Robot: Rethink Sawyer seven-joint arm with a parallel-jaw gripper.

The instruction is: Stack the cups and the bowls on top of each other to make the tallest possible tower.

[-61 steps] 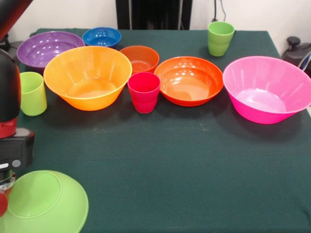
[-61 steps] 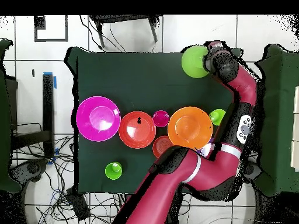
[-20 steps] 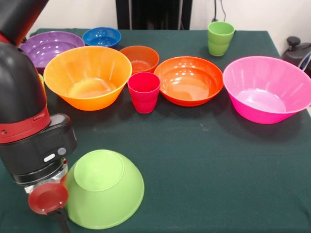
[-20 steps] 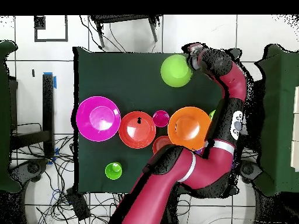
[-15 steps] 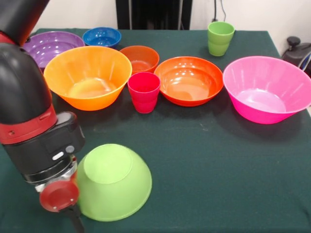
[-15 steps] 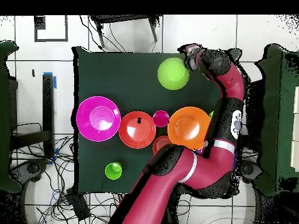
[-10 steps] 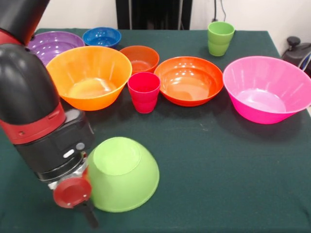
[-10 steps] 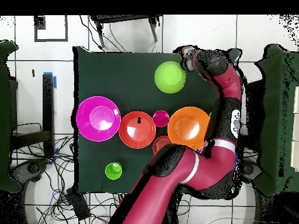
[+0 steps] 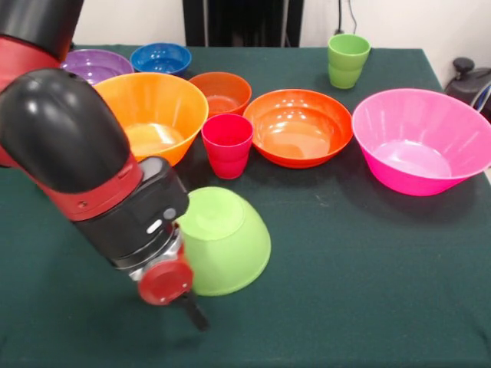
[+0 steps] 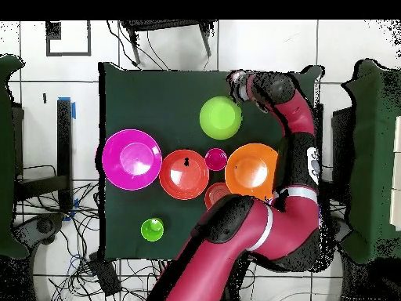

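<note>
The lime green bowl (image 9: 226,239) (image 10: 220,117) is rim-down and tilted, and my gripper (image 9: 192,309) (image 10: 236,96) is open against its rim at the lower middle in the front view. Behind it stand the red-pink cup (image 9: 227,144), the large yellow-orange bowl (image 9: 161,111), the small dark orange bowl (image 9: 221,90), the medium orange bowl (image 9: 299,126) and the large pink bowl (image 9: 422,138). The purple bowl (image 9: 96,63) and the blue bowl (image 9: 160,56) sit at the back left. One green cup (image 9: 348,60) stands at the back. No tower stands; every bowl is single.
My arm's thick black and red wrist (image 9: 84,153) covers the left part of the front view and part of the yellow-orange and purple bowls. The dark green cloth (image 9: 360,284) spreads open at the front right. A black object (image 9: 468,77) sits off the table's right edge.
My gripper has pushed the lime green bowl from the table's front left corner rightward and inward, to just in front of the red-pink cup. The other bowls and cups have not moved.
</note>
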